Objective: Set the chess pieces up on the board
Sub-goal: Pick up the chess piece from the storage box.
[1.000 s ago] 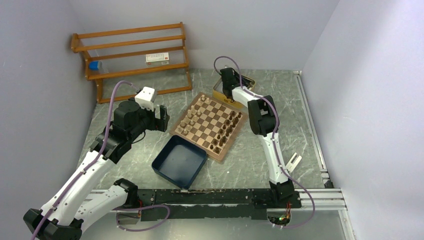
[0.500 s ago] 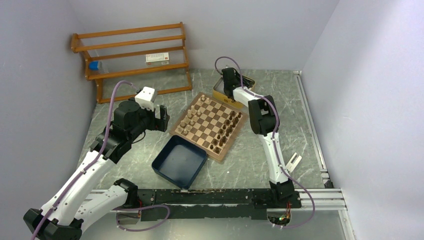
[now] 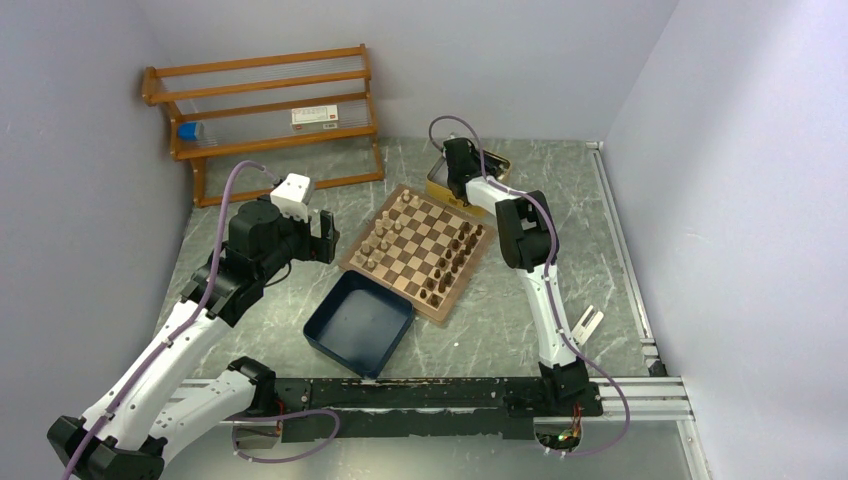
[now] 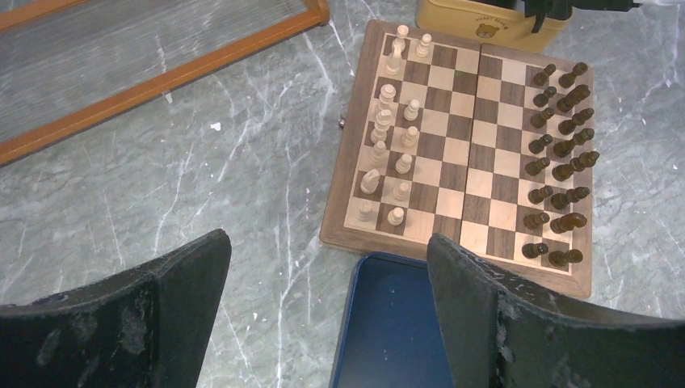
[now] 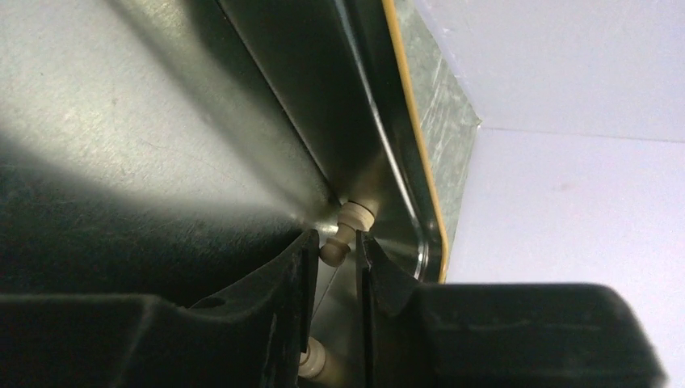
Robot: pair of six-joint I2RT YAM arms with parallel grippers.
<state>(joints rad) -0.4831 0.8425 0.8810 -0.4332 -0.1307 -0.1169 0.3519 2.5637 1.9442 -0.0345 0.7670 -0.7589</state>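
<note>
- Against the earlier top views, only the right arm has changed: its wrist has settled a touch deeper in the tin (image 3: pixel 497 163). The left arm, board and tray lie as they did.
- Board (image 4: pixel 468 162): flat at mid-table, between tin and tray (image 3: pixel 358 322), with the tray just beside its near edge.
- Left gripper (image 4: pixel 325 242): hovers left of the board with fingers wide apart, holding nothing.
- Right gripper (image 5: pixel 335 242): down in a tin corner, fingers drawn narrow on either side of a light pawn (image 5: pixel 343 230). A sliver of gap shows, so no firm clamp yet.
- Dark pieces (image 4: pixel 561 145): two rows along one board edge, looking complete.
- Light pieces (image 4: pixel 388 137): two rows along the opposite edge, with gaps.
- Second light piece (image 5: pixel 311 360) lies lower in the tin.
- Judgement: the pick is under way and the task is near its end. This pawn likely fills a gap on the light side. The corner wall crowds the grasp, so a slip is possible.
</note>
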